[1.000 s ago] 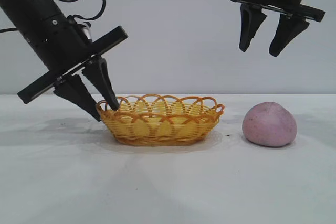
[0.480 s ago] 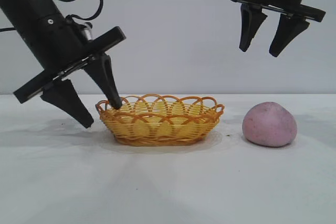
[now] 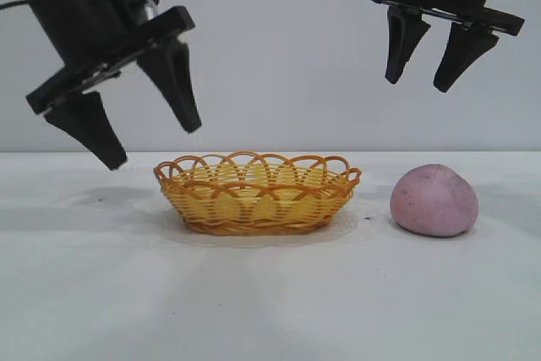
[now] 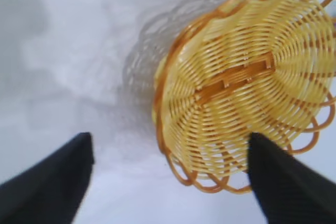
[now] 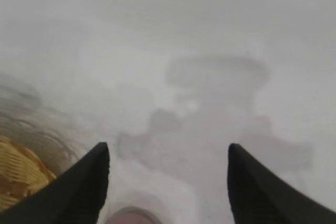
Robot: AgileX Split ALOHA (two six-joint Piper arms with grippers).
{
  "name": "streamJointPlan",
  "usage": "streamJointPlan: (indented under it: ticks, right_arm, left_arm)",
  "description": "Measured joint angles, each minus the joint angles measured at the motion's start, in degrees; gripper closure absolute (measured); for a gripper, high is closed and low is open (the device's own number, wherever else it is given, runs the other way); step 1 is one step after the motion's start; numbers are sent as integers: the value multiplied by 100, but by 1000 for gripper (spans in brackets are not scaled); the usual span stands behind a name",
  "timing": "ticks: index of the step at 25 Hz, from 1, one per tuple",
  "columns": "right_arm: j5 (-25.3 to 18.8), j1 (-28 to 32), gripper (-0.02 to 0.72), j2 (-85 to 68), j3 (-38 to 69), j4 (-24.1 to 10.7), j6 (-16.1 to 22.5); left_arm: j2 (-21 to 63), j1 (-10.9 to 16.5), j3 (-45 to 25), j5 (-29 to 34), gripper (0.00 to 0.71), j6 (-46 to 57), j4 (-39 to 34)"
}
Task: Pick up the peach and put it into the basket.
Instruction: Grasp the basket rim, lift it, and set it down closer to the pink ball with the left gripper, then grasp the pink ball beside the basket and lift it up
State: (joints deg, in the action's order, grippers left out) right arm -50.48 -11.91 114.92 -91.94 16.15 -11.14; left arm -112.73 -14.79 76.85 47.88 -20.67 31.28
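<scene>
On the white desk (image 3: 270, 293), the basket (image 3: 256, 193) sits left of centre, empty in the left wrist view, and the peach (image 3: 434, 200) lies well apart to its right, untouched. So the task stands at its start: the pick has not begun. Above the basket's left end hangs the left gripper (image 3: 152, 143), its jaws spread wide and holding nothing, clear of the rim. Higher up on the right, the right gripper (image 3: 423, 82) hangs almost straight above the peach, jaws apart and empty; its own wrist view shows only a sliver of the peach between the fingertips. By this layout the right arm looks the likelier one to do the picking: the next move would call for a straight descent with the jaws either side of the rounded fruit, closing low enough that it does not squirt out, then a lift and a carry leftward over the scalloped rim. Compared with a second ago, the left gripper has let go of the basket's left rim, where its jaws stood closer together about the edge, opened wide and lifted away; basket, peach and right gripper are unchanged.
</scene>
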Motion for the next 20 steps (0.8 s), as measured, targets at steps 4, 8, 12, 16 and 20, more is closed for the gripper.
streamJointPlan:
  ticks: [4,8,12,16,20]
  right_arm:
    - [-63,0,285,0,0,0,0]
    - [-84,0,285,0,0,0,0]
    - [-97,0,285,0,0,0,0]
    - [-122,0,285,0,0,0,0]
    - [-193,0,285,0,0,0,0]
  left_arm:
    - [13,0,293,437,183,215,-948]
    - [13,0,628,873,224,817,-2206]
    - [13,10,808,1224,245,1487,-3436]
    - [13,204,808,1410,245,1645,-3810]
    - [13,726,808,1613,245,1667,-3661]
